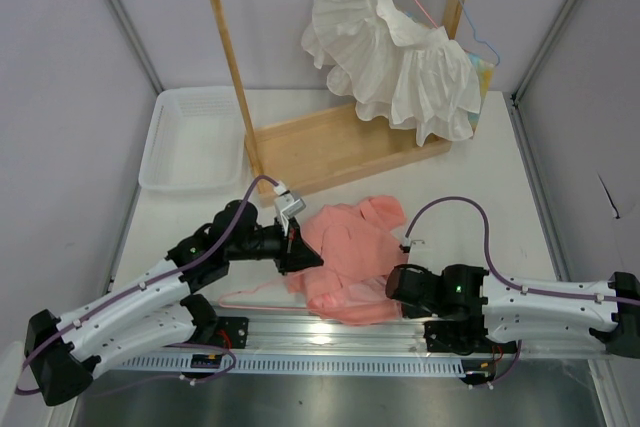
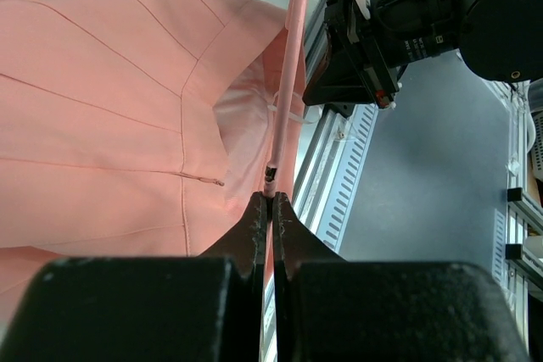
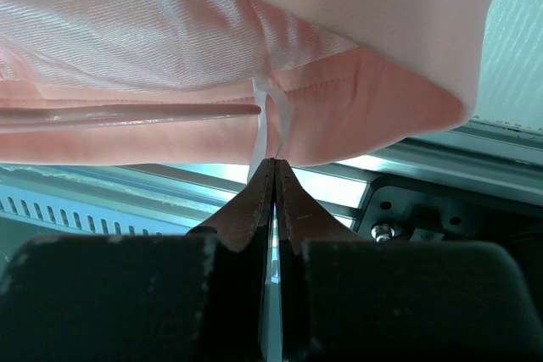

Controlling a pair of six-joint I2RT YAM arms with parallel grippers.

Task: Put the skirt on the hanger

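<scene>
The salmon-pink skirt (image 1: pixel 350 252) lies crumpled on the table between my two arms, near the front edge. My left gripper (image 1: pixel 305 255) is at the skirt's left edge. In the left wrist view it (image 2: pixel 271 197) is shut on the thin pale-pink wire of the hanger (image 2: pixel 291 65), which runs along the skirt's (image 2: pixel 110 116) waist opening. Part of the hanger (image 1: pixel 245 293) shows on the table left of the skirt. My right gripper (image 1: pixel 392 287) is at the skirt's near right edge. It (image 3: pixel 273 161) is shut on a white ribbon loop (image 3: pixel 265 120) sewn inside the skirt (image 3: pixel 339 48). The hanger wire (image 3: pixel 127 114) lies inside the cloth there.
A wooden rack (image 1: pixel 330 142) stands at the back, with a white ruffled garment (image 1: pixel 400 57) hanging on it from wire hangers. A clear plastic tray (image 1: pixel 190 142) sits at the back left. An aluminium rail (image 1: pixel 330 342) runs along the near edge.
</scene>
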